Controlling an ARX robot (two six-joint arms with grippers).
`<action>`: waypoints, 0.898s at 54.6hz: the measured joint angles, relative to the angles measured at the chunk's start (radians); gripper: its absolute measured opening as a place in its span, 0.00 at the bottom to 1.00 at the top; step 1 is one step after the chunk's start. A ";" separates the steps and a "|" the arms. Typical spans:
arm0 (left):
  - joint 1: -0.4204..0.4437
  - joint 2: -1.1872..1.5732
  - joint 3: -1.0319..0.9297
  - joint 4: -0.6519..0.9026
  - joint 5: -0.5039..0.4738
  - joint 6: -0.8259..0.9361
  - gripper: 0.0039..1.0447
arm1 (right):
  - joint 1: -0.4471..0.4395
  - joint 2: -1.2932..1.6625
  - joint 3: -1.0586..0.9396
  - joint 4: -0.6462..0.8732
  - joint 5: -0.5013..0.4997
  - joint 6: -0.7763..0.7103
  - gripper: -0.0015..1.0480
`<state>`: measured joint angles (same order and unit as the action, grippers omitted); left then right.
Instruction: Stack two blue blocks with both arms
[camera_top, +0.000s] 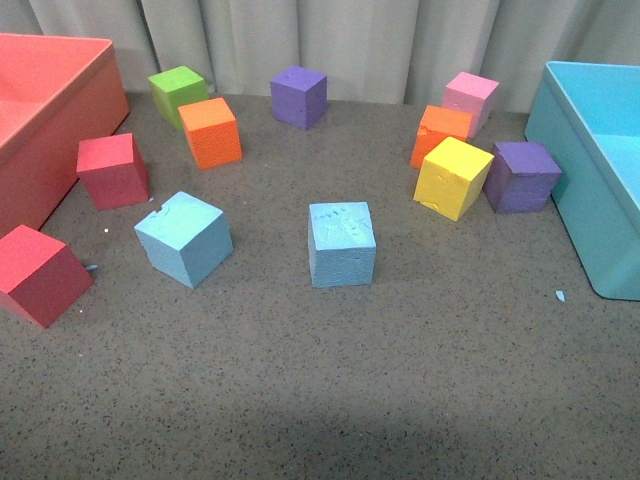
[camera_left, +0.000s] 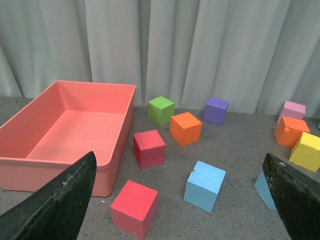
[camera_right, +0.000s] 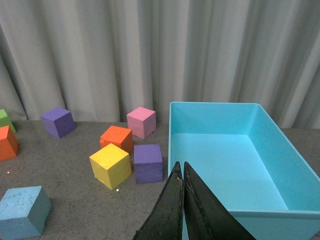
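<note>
We see both blue cubes resting on the worktop (camera_top: 300, 400), apart and unstacked: the left blue block (camera_top: 184, 238) sits near a red cube (camera_top: 36, 274), the other blue block (camera_top: 342, 243) near the middle. Our left jaws stand wide apart, empty; our right jaws are pressed together on nothing.

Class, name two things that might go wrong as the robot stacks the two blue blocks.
The left blue block sits turned relative to the middle blue block, so stacked faces may misalign and topple.
The right end effector is shut; unless opened, it would likely shove a block rather than grip it.
</note>
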<state>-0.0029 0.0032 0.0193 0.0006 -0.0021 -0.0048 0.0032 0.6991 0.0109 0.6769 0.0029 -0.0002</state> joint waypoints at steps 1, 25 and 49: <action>0.000 0.000 0.000 0.000 0.000 0.000 0.94 | 0.000 -0.007 -0.001 -0.006 -0.001 0.000 0.01; 0.000 0.000 0.000 0.000 0.000 0.000 0.94 | -0.001 -0.296 -0.008 -0.274 -0.001 0.000 0.01; 0.000 0.000 0.000 0.000 0.000 0.000 0.94 | -0.001 -0.458 -0.008 -0.432 -0.001 0.000 0.01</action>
<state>-0.0029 0.0032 0.0193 0.0006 -0.0021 -0.0048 0.0021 0.2409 0.0025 0.2447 0.0017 -0.0002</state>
